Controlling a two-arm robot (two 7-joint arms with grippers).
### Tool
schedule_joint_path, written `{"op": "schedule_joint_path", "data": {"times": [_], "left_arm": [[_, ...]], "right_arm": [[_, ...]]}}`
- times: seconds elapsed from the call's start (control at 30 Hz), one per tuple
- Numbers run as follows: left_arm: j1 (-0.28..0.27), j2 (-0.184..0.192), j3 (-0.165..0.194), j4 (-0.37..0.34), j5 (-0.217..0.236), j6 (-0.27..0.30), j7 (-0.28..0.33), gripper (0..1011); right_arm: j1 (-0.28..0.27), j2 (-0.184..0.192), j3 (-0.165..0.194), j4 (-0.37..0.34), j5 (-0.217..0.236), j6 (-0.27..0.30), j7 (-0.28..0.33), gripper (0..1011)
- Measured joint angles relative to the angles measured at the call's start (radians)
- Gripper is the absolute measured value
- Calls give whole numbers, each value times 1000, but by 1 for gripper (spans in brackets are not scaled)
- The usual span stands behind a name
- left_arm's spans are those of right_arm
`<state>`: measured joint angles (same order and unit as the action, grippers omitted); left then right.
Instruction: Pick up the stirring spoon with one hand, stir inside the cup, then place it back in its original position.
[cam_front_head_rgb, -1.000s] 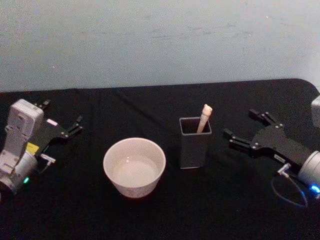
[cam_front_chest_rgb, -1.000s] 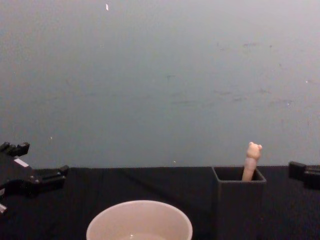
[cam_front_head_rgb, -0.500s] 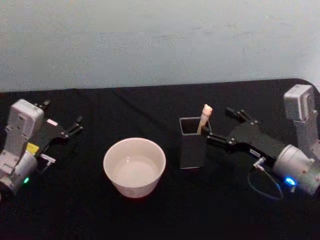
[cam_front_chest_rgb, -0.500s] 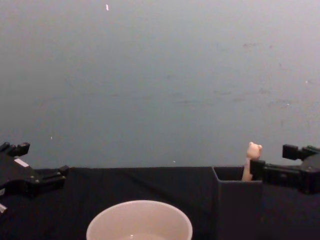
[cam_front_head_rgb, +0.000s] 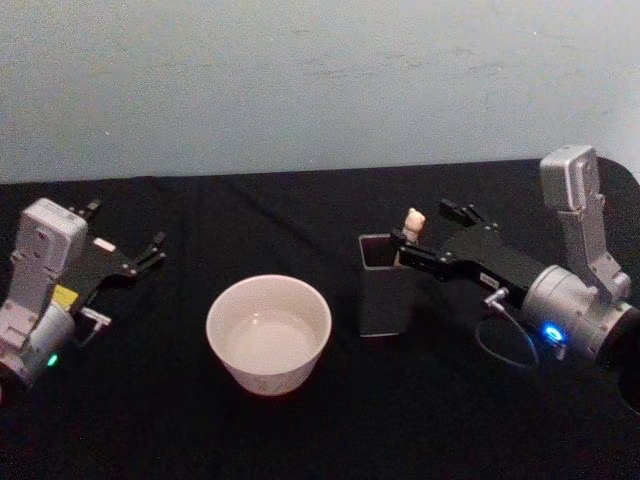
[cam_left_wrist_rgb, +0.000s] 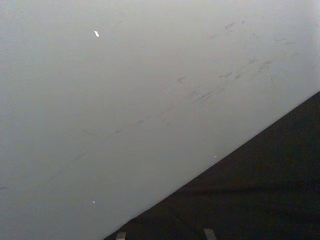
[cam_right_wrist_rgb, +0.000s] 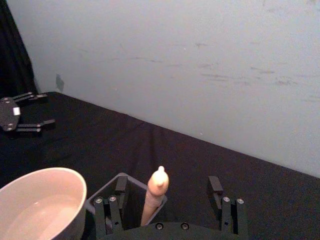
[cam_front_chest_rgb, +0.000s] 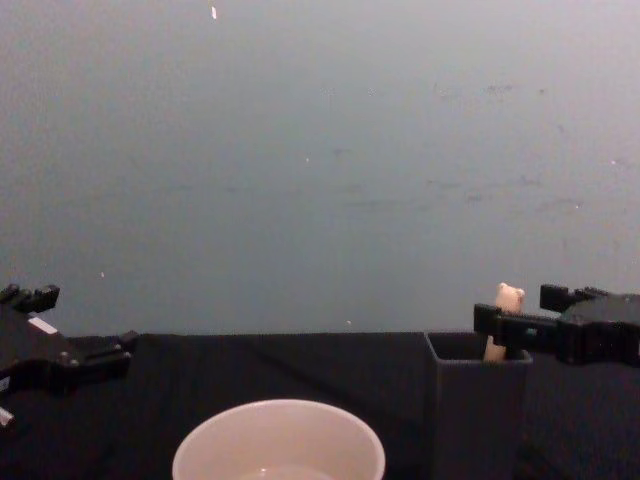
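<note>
The stirring spoon (cam_front_head_rgb: 412, 224) stands in the dark grey square holder (cam_front_head_rgb: 385, 295), with just its beige handle and knob showing above the rim. My right gripper (cam_front_head_rgb: 425, 226) is open, one finger on each side of the handle, not touching it. The right wrist view shows the spoon (cam_right_wrist_rgb: 155, 192) between the spread fingers (cam_right_wrist_rgb: 117, 187) over the holder (cam_right_wrist_rgb: 102, 187). The chest view has the gripper (cam_front_chest_rgb: 515, 308) level with the knob (cam_front_chest_rgb: 508, 296). The white cup (cam_front_head_rgb: 268, 375) sits left of the holder. My left gripper (cam_front_head_rgb: 150, 250) rests open at the far left.
A black cloth (cam_front_head_rgb: 320, 430) covers the table, and a pale wall (cam_front_head_rgb: 320, 80) stands close behind it. The cup (cam_front_chest_rgb: 300, 435) and the holder (cam_front_chest_rgb: 478, 420) stand a short gap apart. The table's right back corner (cam_front_head_rgb: 620, 170) lies near my right arm.
My right gripper has moved left from the table's right side to the holder and now straddles the spoon's handle. The left gripper, cup and spoon have not moved.
</note>
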<state>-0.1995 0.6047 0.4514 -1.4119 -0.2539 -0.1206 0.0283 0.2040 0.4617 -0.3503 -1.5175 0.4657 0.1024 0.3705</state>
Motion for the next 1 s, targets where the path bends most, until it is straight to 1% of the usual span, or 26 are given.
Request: {"op": "schedule_joint_path", "data": {"times": [0.23, 0.43, 1.0], "left_arm": [[0, 0, 0, 0, 0, 0, 0, 1001], [0, 0, 0, 0, 0, 0, 0, 1001], [0, 0, 0, 0, 0, 0, 0, 1001]], "right_arm": [[28, -31, 5, 37, -2, 30, -7, 1003], [32, -42, 11, 44, 1, 40, -10, 1003], [18, -37, 19, 18, 23, 56, 0, 1002]]}}
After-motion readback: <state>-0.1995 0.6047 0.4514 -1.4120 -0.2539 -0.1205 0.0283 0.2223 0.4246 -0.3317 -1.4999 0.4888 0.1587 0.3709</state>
